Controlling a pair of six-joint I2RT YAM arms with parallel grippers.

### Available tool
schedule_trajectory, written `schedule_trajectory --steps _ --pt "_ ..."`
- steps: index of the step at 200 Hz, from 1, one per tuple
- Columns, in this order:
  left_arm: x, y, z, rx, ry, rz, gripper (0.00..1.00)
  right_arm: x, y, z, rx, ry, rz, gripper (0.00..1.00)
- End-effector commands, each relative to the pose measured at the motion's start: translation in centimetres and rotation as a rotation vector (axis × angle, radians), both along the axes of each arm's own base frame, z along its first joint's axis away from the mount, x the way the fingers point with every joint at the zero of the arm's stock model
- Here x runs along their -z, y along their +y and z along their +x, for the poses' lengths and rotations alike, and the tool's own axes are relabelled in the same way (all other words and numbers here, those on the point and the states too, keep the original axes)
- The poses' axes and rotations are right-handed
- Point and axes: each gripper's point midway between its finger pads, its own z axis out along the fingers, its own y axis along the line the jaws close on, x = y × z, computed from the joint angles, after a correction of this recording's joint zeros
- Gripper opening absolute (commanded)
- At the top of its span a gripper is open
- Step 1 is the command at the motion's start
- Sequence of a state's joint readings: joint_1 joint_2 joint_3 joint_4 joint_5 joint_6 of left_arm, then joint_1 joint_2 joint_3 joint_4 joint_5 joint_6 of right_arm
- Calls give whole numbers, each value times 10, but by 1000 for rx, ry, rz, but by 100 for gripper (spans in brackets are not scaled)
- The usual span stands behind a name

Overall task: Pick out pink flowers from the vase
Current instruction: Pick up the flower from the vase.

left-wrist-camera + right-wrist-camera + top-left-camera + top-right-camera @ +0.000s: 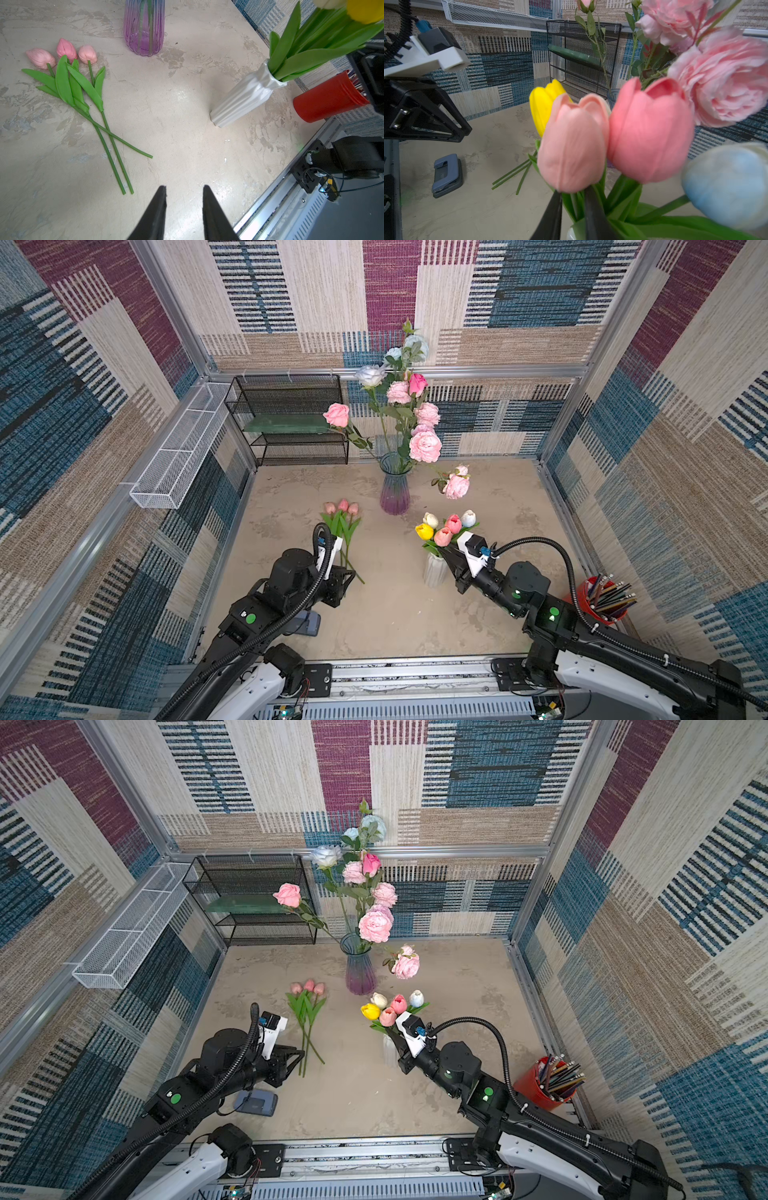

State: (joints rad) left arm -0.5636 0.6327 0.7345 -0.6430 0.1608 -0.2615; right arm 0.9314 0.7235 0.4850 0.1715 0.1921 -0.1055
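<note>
The right gripper (573,190) is down among the flowers in the white vase (243,99). Its two black fingers (553,212) stand one on each side of the stem, just under the light pink tulip (571,145). The gap is small, but I cannot tell if they squeeze the stem. A darker pink tulip (648,133) stands right beside it, touching it. A yellow tulip (542,106), a white tulip (431,520) and a pale blue tulip (726,187) are in the same vase.

The left gripper (184,187) is open and holds nothing. It hangs over the table (187,116), near the stem ends of three pink tulips (66,49). They lie flat on the table with their stems crossed. Their heads point toward the back of the table.

The purple vase stands at the back, in the middle. Big pink roses (424,446) are in it, with pale roses (370,375) higher up. A drooping rose (457,486) hangs low beside the vase.

A red cup (598,601) full of pencils stands by the right arm. A hole punch (446,176) lies by the left arm.
</note>
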Motion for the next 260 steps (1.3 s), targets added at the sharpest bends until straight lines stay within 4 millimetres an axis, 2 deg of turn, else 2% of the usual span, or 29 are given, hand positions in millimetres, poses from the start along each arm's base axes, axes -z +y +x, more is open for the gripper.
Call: schedule_trajectory --steps 1,42,142,217,244,260 --pt "-1 0 2 3 -19 8 32 -13 -2 6 32 -10 56 21" --pt "-2 1 2 0 -24 8 32 -13 -3 6 33 2 72 14" --pt "-2 1 2 2 -23 4 33 -64 -4 -11 -46 -66 123 10" --pt "-7 -13 -5 83 -27 -42 36 -159 -5 -37 -160 -140 165 6" --pt "-16 -20 -10 135 -39 -73 37 -191 -16 -31 -95 -101 251 0" --pt "-27 -27 -13 174 -44 -102 37 -211 -20 -32 -85 -87 276 0"
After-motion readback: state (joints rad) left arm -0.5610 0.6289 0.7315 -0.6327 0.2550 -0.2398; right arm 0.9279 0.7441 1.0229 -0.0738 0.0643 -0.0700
